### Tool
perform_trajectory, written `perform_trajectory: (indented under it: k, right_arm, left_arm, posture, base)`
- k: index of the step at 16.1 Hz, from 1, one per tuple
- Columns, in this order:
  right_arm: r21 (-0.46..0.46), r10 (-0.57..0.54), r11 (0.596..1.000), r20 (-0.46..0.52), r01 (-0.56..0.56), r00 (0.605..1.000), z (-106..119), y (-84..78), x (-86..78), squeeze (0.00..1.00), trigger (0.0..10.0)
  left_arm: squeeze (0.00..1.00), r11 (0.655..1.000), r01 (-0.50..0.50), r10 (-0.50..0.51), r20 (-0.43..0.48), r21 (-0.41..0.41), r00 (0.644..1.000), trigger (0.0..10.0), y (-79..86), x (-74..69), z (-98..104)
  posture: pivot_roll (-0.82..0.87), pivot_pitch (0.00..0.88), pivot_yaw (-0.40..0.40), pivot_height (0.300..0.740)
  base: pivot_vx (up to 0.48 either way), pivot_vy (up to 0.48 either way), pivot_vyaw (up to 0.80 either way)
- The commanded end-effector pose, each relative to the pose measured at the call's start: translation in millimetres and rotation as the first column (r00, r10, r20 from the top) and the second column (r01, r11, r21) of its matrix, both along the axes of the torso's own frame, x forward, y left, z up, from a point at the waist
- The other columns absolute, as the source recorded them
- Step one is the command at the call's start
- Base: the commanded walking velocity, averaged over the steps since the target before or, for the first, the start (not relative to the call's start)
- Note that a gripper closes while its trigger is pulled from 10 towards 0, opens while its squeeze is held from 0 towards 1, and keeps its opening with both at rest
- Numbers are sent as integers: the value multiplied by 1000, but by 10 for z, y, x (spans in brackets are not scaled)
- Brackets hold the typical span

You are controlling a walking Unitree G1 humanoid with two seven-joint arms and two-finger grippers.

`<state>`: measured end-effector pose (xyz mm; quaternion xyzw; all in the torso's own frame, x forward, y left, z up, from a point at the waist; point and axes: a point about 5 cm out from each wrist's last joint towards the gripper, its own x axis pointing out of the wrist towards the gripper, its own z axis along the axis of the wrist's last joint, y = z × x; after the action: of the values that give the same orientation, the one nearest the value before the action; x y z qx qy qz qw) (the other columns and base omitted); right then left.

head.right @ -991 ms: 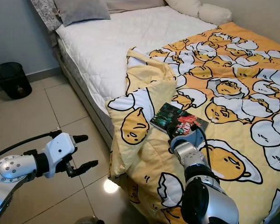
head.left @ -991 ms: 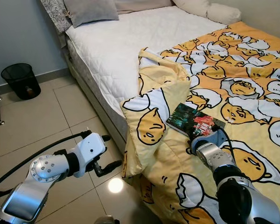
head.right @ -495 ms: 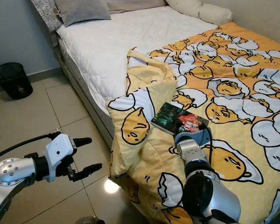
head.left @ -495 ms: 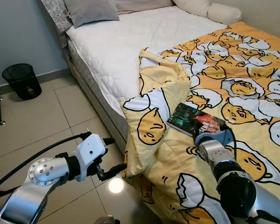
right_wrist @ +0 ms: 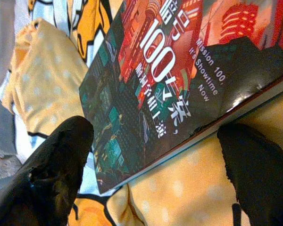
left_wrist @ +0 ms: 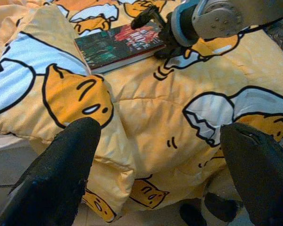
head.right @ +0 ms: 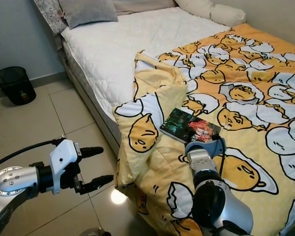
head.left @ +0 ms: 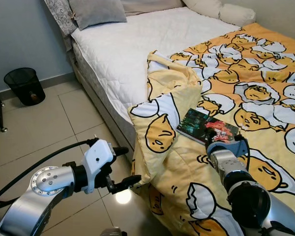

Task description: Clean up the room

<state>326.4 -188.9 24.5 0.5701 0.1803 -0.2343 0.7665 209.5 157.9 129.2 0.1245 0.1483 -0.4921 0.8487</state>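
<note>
A thin rectangular book (head.left: 207, 127) lies flat on the bed, on top of a quilted blanket (head.left: 246, 88). Its glossy cover is dark green on one half and red on the other, with white lettering that reads "100" and "Mission 100, Showtime Now" in the right wrist view. The blanket is soft and puffy, yellow and orange, printed with cartoon egg-yolk figures in cracked white shells. One corner is folded back on itself, and the blanket's edge hangs over the side of the bed towards the floor.

The right gripper (right_wrist: 146, 160) sits just at the book's near edge, the silver forearm reaching forward low over the blanket. Its jaws are spread wide apart, one black finger on either side of the book's corner, grasping nothing.

The left gripper (head.left: 122, 167) hovers over the tiled floor (head.left: 44, 128) beside the bed, its arm bent at the elbow and pointing towards the hanging blanket. Its jaws are also spread apart and empty.

Beyond the blanket, the white stitched mattress (head.left: 128, 44) is bare, with a grey pillow (head.left: 96, 11) and pale pillows (head.left: 226, 11) at the head. A black mesh wastebasket (head.left: 23, 86) stands on the glossy beige tiles by the grey wall.
</note>
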Motion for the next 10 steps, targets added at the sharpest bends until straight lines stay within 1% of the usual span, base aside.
perform_trajectory:
  k: [1,3,5,6,7,8,10]
  right_arm:
    - [18,-21,1000,4,21,1000,-8,14,-3,0,10000]
    - [17,-37,999,5,37,999,-40,22,-32,0,10000]
    - [7,-36,999,1,36,999,-49,46,-37,0,10000]
    - [1,-30,1000,-5,30,1000,-57,57,-42,0,10000]
    - [-26,-9,1000,-25,8,1000,-76,80,-55,0,10000]
    - [-27,-7,1000,-26,6,1000,-78,86,-56,0,10000]
    - [-15,-13,1000,1,13,1000,-49,93,-30,0,10000]
  left_arm:
    - [1000,1000,-5,5,9,-4,1000,10000,19,-5,61]
    - [1000,1000,-5,5,-2,-8,1000,10000,35,-58,111]
    - [1000,1000,-18,18,-2,1,1000,10000,67,-79,149]
    - [1000,1000,-24,24,-3,5,1000,10000,76,-84,152]
    - [1000,1000,-27,27,-6,11,1000,10000,84,-113,178]
    - [1000,1000,-28,28,-10,13,1000,10000,85,-135,177]
    - [1000,999,-34,34,-24,19,999,10000,89,-193,175]
  posture:
    - [128,21,13,740]
    - [157,65,27,740]
    - [173,93,36,740]
    - [173,93,36,740]
    - [190,114,43,740]
    - [195,118,42,740]
    - [199,120,41,740]
  base:
    - [0,0,0]
    - [0,0,0]
    - [0,0,0]
    - [0,0,0]
    - [0,0,0]
    - [0,0,0]
    - [0,0,0]
